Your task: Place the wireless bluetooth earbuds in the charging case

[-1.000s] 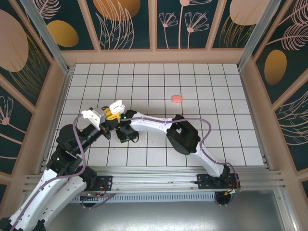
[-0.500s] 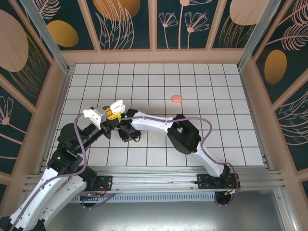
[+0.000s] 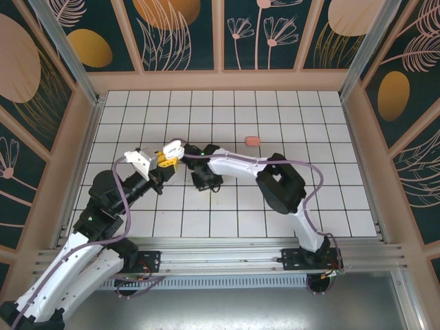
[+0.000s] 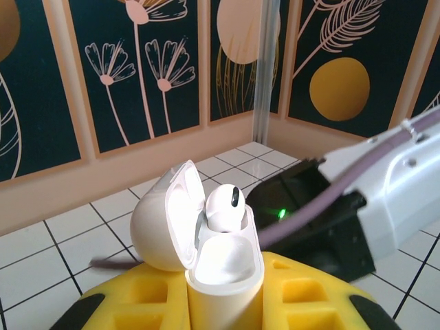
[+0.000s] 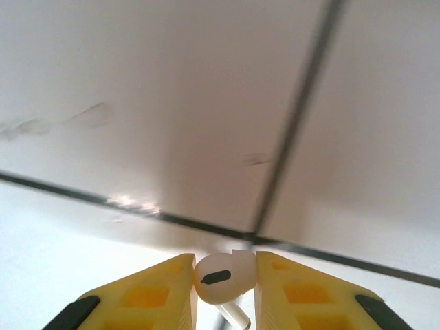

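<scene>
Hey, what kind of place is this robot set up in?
Probably a purpose-built robot test cell rather than a real room: a white tiled floor boxed in by floral-print wall panels, with an aluminium mounting rail along the near edge.
</scene>
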Robot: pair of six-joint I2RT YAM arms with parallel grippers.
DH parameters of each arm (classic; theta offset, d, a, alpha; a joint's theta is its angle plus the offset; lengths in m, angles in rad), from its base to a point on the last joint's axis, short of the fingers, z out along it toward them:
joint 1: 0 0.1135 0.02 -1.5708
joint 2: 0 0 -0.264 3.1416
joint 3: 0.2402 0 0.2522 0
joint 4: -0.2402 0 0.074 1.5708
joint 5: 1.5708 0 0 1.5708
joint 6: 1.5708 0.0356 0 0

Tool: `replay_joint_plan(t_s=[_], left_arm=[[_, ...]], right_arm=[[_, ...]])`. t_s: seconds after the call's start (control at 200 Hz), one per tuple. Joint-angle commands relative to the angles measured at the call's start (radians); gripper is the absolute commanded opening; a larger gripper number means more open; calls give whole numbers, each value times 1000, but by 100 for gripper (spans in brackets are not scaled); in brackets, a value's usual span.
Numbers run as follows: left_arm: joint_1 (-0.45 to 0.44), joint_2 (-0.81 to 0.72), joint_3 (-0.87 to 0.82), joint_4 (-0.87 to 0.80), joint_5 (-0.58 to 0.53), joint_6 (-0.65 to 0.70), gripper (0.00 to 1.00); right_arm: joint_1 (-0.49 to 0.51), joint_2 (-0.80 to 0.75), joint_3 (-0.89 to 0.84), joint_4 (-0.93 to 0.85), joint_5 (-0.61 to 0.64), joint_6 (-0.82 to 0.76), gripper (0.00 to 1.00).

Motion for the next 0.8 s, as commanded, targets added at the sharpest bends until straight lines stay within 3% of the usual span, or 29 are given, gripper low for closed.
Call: replay_joint_plan(t_s=[0.0,0.36,0.57,0.796], left_arm=[[-2,16,-19,100,33,-21,5],[-3,187,-50,325,125,-58,3],[-2,329,-51,489,169,-80,2],[-7,488,-12,641,169,-116,1]], right_arm=[[-51,-140,-64,28,64,-10,25],[-179,-452,-189,84,139,-29,25],[-187,-605,-189,129,176,-59,25],[-188,-728,-171,182,115,-74,26]])
